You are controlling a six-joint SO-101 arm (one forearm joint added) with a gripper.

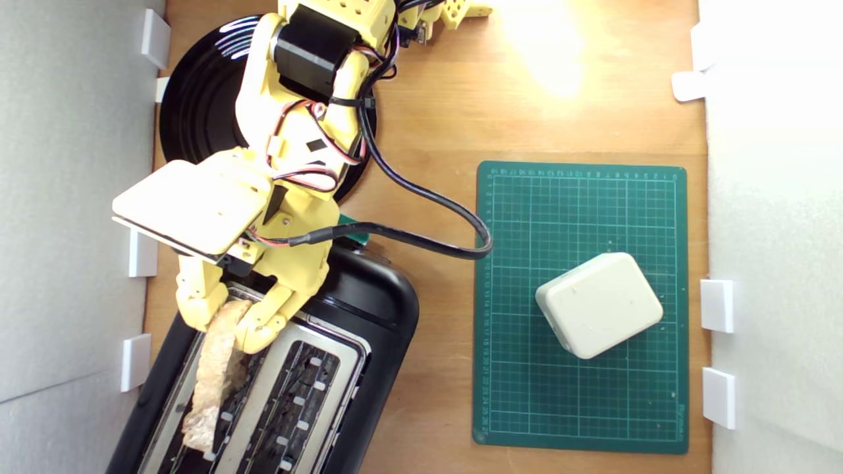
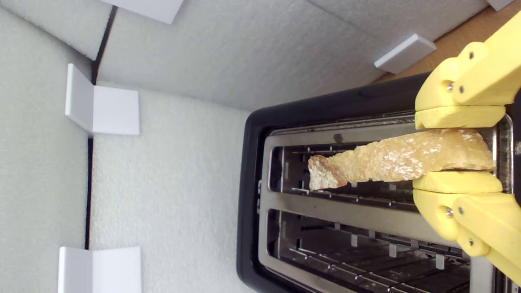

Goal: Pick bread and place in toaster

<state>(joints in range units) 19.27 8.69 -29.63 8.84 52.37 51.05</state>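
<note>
My yellow gripper (image 1: 227, 322) (image 2: 458, 148) is shut on one end of the bread (image 1: 214, 375) (image 2: 390, 162), a thin tan slice seen edge-on. The slice hangs lengthwise over one slot of the black toaster (image 1: 375, 309) (image 2: 342, 213), the slot nearer the foam wall, its free end dipping toward the opening. The silver top plate and both slots show in the wrist view. How deep the bread sits in the slot I cannot tell. The second slot holds nothing.
A round black plate (image 1: 197, 112) lies behind the arm. A green cutting mat (image 1: 527, 395) on the exterior view's right carries a cream rounded block (image 1: 599, 304). White foam walls (image 2: 163, 162) with white brackets (image 1: 136, 361) close in beside the toaster. A black cable (image 1: 428, 197) loops over the table.
</note>
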